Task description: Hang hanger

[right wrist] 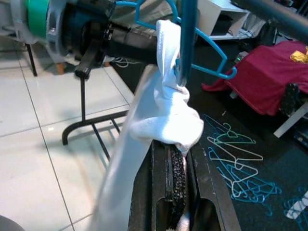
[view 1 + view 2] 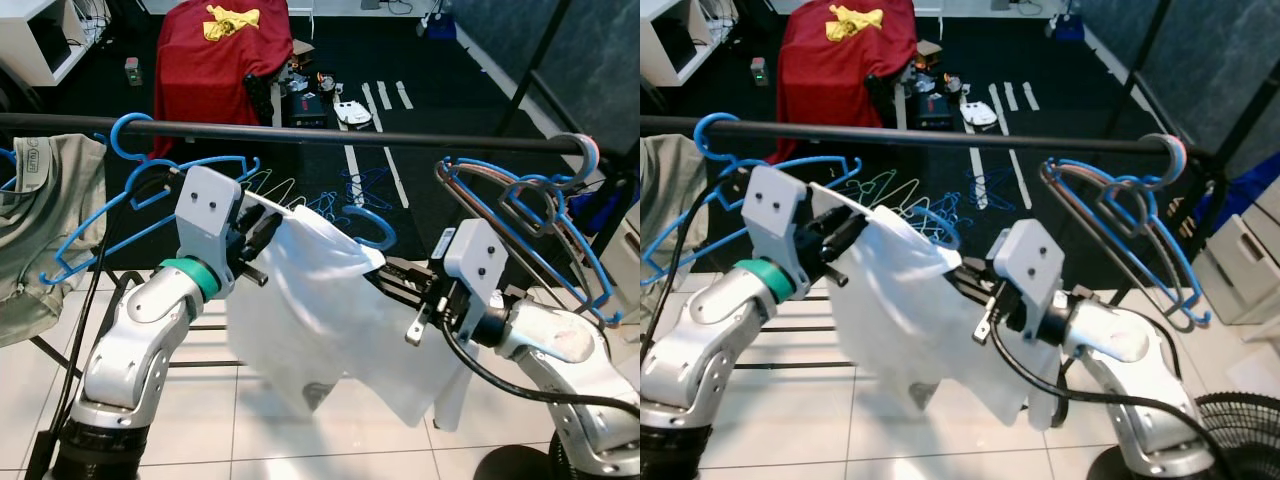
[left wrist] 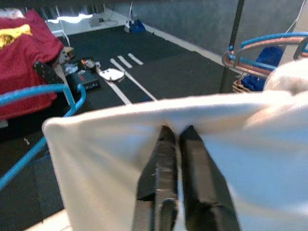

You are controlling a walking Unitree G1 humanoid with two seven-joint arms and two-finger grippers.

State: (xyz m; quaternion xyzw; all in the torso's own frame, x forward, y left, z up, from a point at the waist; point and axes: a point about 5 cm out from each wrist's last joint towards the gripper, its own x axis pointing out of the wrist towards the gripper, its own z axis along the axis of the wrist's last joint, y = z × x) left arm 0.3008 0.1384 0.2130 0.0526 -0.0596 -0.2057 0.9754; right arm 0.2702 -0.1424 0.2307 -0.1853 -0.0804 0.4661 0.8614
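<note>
A white garment [image 2: 320, 330] hangs stretched between my two grippers, just below the black rail [image 2: 350, 135]. A blue hanger sits inside it, and its hook [image 2: 377, 230] sticks out at the top, under the rail and not on it. My left gripper [image 2: 262, 236] is shut on the garment's upper left edge; in the left wrist view its fingers [image 3: 163, 154] pinch the cloth fold. My right gripper [image 2: 388, 272] is shut on bunched cloth [image 1: 168, 120] beside the hanger's neck [image 1: 186, 38].
Blue hangers [image 2: 135, 195] and a grey garment [image 2: 40, 230] hang on the rail's left part, with more blue hangers [image 2: 545, 215] at its right end. A red cloth [image 2: 220, 60] is draped over furniture and loose hangers [image 2: 345, 190] lie on the dark floor beyond. A fan [image 2: 1240, 440] stands at lower right.
</note>
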